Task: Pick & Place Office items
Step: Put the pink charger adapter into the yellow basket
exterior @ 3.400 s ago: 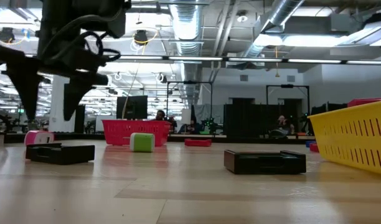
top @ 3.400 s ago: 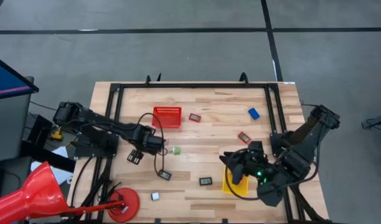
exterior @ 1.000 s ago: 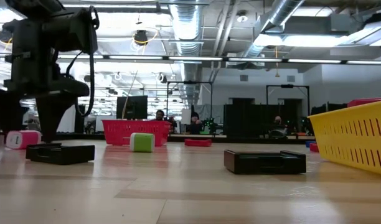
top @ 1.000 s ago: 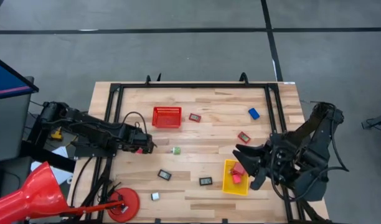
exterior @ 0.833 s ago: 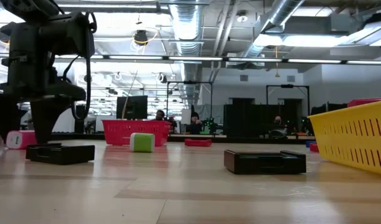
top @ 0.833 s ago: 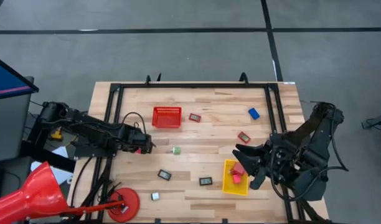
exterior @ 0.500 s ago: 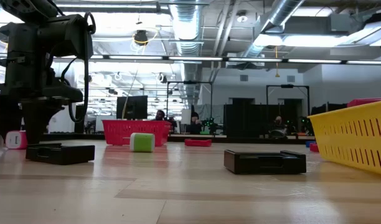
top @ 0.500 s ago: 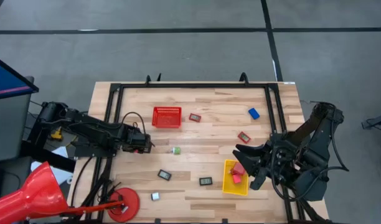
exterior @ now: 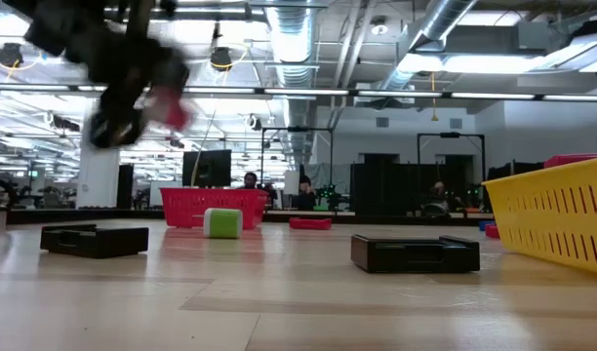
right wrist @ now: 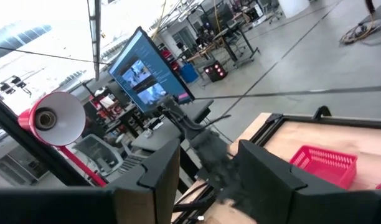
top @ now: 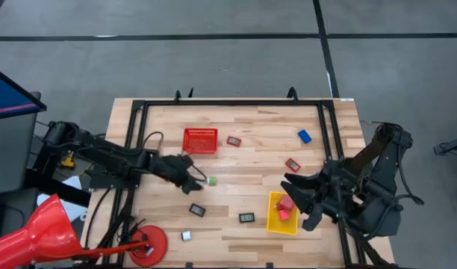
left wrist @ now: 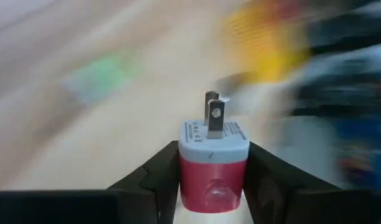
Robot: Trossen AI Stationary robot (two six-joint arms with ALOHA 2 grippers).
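Note:
My left gripper (top: pixel 191 181) is up off the table, left of the green block (top: pixel 211 180), and is shut on a pink block (left wrist: pixel 212 180) with a pale end and two metal prongs. It shows blurred and high in the low view (exterior: pixel 133 102). My right gripper (top: pixel 296 200) hangs open over the yellow bin (top: pixel 273 221), nothing between its fingers (right wrist: pixel 159 180). A red piece (top: pixel 285 206) lies in the bin. Dark flat rectangles (top: pixel 196 210) (top: pixel 246 217) lie flat on the wood. My left gripper pinches the pink block by its two opposite sides (left wrist: pixel 185 180) between its two fingers. The block's pale end with the prongs (left wrist: pixel 213 115) points away from the gripper, past the fingertips. The block is lifted clear of the table.
The red mesh basket (top: pixel 200 140) stands at the far left middle, a red-rimmed piece (top: pixel 234 140) beside it. A blue block (top: pixel 304 136) and another flat piece (top: pixel 292 164) lie at the far right. A small pale piece (top: pixel 186 235) is near the front edge.
My left gripper has shut on the pink block that stood on the table at the left, then lifted it clear and swung toward the table's right, toward the green block. The right arm has risen.

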